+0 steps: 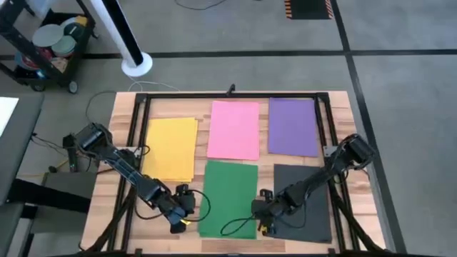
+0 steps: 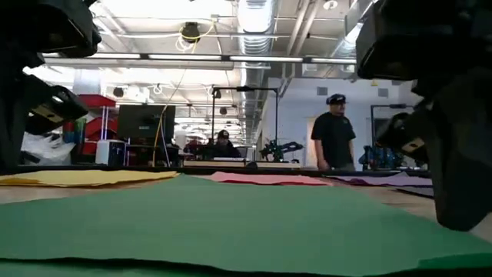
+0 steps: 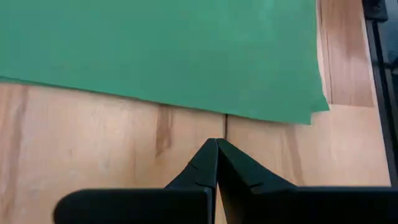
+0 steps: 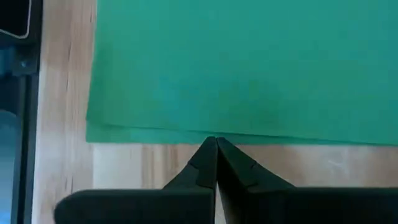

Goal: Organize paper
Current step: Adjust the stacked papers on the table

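Here both tools — left tool [image 3: 216, 146], right tool [image 4: 216, 144] — pressed together, flank the green sheet [image 1: 228, 198].

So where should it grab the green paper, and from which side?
Probably at a long side edge near the front corners. The green paper lies flat on the table, so there is nothing to pinch from above. The shut left gripper and shut right gripper each sit beside one long edge, where a low approach from the side could lift it.
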### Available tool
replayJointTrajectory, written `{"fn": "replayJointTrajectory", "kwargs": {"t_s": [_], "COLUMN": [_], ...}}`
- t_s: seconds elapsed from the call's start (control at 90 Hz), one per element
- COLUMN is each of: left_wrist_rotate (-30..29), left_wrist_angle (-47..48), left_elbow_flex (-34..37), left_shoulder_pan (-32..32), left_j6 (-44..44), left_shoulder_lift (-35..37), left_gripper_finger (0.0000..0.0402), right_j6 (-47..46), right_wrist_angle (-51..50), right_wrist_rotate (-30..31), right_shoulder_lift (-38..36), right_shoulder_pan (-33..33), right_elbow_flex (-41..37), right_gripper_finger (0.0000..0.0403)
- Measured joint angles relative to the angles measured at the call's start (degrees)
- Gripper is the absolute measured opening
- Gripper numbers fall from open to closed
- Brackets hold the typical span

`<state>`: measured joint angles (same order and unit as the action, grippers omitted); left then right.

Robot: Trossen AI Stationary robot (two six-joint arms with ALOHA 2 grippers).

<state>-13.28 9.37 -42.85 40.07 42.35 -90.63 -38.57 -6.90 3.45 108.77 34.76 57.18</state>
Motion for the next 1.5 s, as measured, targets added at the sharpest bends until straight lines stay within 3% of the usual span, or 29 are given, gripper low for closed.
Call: {"fn": "replayJointTrajectory", "kwargs": {"t_s": [0.344,1.5], "left_wrist_rotate": [2.08,4.16], "left_wrist_angle": [-1.48,-10.45], "left_elbow_flex": [-2.17,-2.47], "left_shoulder_pan": [0.00,1.22], "left_j6": [0.37,4.96], "left_shoulder_lift": [-7.61,-8.21], "left_gripper_finger": [0.0000,0.0000], "right_j6": [-0.41,0.00], "right_wrist_angle": [-0.27,-0.32], "right_wrist_rotate": [-0.36,-0.64], "right_shoulder_lift": [-0.52,-0.39], "right_shoulder_pan": [-0.11,-1.50], "right_elbow_flex": [0.15,0.07], "right_gripper_finger": [0.0000,0.0000]}}
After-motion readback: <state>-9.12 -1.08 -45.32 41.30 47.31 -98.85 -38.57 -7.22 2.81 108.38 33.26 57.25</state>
